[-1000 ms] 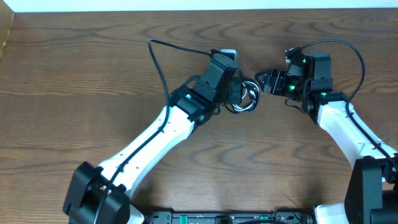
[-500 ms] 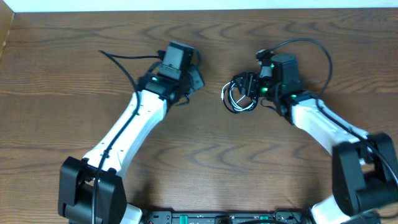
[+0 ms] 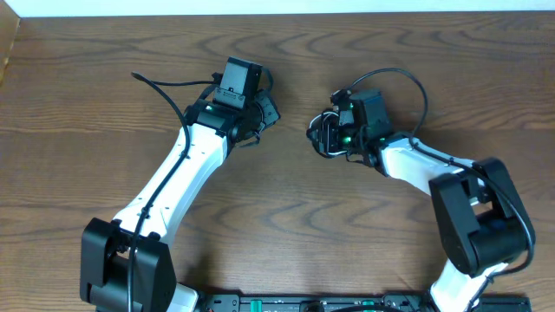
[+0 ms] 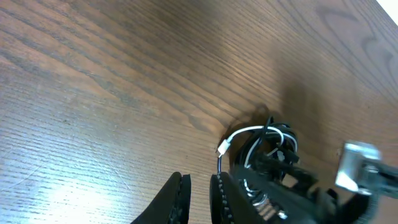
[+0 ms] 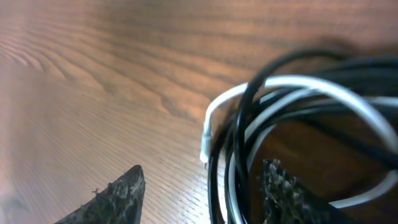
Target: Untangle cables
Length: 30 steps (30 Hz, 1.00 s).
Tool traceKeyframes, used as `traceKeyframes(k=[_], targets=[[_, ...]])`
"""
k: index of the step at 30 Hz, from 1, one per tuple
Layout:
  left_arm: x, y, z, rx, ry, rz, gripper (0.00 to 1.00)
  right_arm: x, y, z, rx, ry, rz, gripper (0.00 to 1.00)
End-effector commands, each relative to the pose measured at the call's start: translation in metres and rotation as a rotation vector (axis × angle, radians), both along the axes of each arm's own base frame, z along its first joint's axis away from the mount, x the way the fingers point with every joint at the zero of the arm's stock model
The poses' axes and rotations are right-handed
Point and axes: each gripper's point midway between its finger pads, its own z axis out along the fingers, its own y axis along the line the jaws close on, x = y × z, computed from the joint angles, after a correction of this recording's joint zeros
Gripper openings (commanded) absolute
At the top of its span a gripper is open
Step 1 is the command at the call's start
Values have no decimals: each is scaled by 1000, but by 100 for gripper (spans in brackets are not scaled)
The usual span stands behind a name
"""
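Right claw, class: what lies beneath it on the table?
Tangled black and white cables on the wooden table. Overhead, the right claw hides part of them.

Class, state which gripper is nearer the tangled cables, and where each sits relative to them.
Right. The right gripper is at the cables, its jaws open either side of the loops. The left gripper is apart from them, off to the robot's left.
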Motion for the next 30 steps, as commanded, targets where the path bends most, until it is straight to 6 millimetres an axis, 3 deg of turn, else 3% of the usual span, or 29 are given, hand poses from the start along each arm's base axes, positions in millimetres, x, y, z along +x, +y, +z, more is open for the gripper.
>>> traceKeyframes(k=[1, 4, 8, 9, 11, 16, 18, 20, 22, 25, 28, 30], targets=[[0, 1, -3, 3, 8, 5, 17, -2, 2, -15, -29, 21, 5, 53], [-1, 2, -3, 6, 14, 5, 17, 0, -4, -24, -50, 45, -40, 51], [-1, 2, -4, 7, 17, 5, 17, 0, -11, -39, -71, 84, -96, 42], [-1, 2, -4, 7, 17, 5, 17, 1, -11, -39, -71, 85, -97, 39], [-2, 2, -4, 8, 18, 5, 17, 7, -11, -35, -56, 58, -102, 22], [-2, 2, -4, 7, 18, 4, 17, 14, -2, -18, 42, 25, -55, 11], [-2, 2, -4, 7, 18, 4, 9, 17, 2, 0, 119, -7, -2, 1], [-2, 2, -4, 7, 18, 4, 8, 19, 5, 19, 197, -40, 49, 1], [-2, -1, -3, -3, 18, -11, 8, 19, 6, 52, 311, -92, 128, 1], [-4, -29, 9, -95, -33, -195, 8, 19, -6, 103, 476, -159, 216, 1], [-9, -59, 28, -241, -67, -323, 8, 26, -30, 128, 530, -175, 177, 1], [-9, -68, 35, -289, -85, -359, 14, 30, -40, 130, 532, -177, 152, 1]])
